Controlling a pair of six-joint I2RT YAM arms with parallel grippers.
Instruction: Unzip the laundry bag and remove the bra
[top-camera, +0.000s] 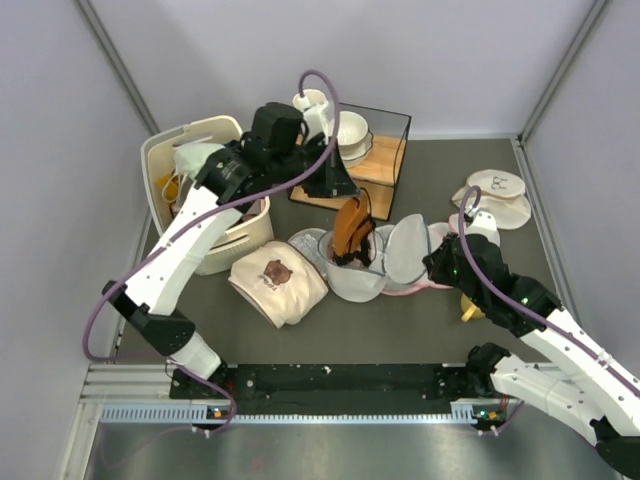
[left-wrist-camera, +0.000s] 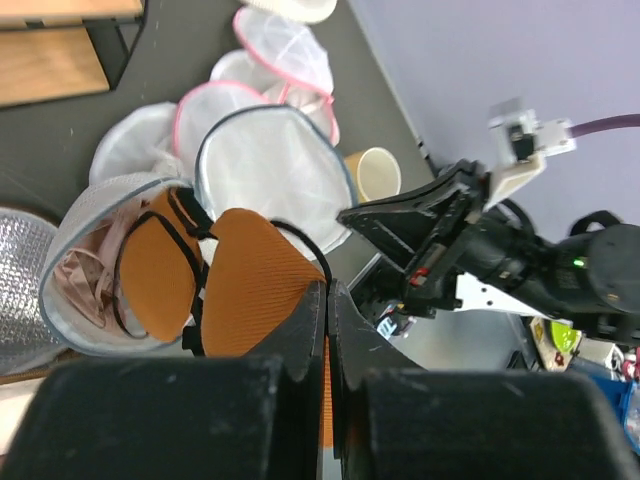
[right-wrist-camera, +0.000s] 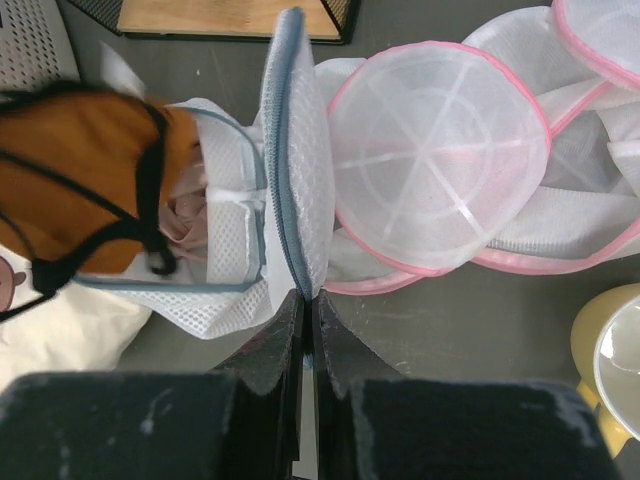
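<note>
The laundry bag (top-camera: 352, 282), white mesh with a grey zip rim, lies open at the table's middle. Its round lid (left-wrist-camera: 270, 170) stands up on edge, and my right gripper (right-wrist-camera: 309, 297) is shut on the lid's zip edge (right-wrist-camera: 288, 180). Inside the bag a bit of the dusty-pink bra (left-wrist-camera: 85, 275) shows, also visible in the right wrist view as the bra (right-wrist-camera: 190, 215). My left gripper (left-wrist-camera: 328, 290) is shut on an orange garment (left-wrist-camera: 255, 290) with black straps, which hangs over the bag's mouth. From above, the orange garment (top-camera: 352, 228) covers most of the opening.
Pink-trimmed mesh bags (right-wrist-camera: 440, 150) lie right of the lid. A beige bear-print cloth (top-camera: 278, 280) sits to the bag's left, a white basket (top-camera: 200, 190) beyond it. A wire crate (top-camera: 385, 165) with bowls stands behind. A yellow cup (top-camera: 470, 310) is near my right arm.
</note>
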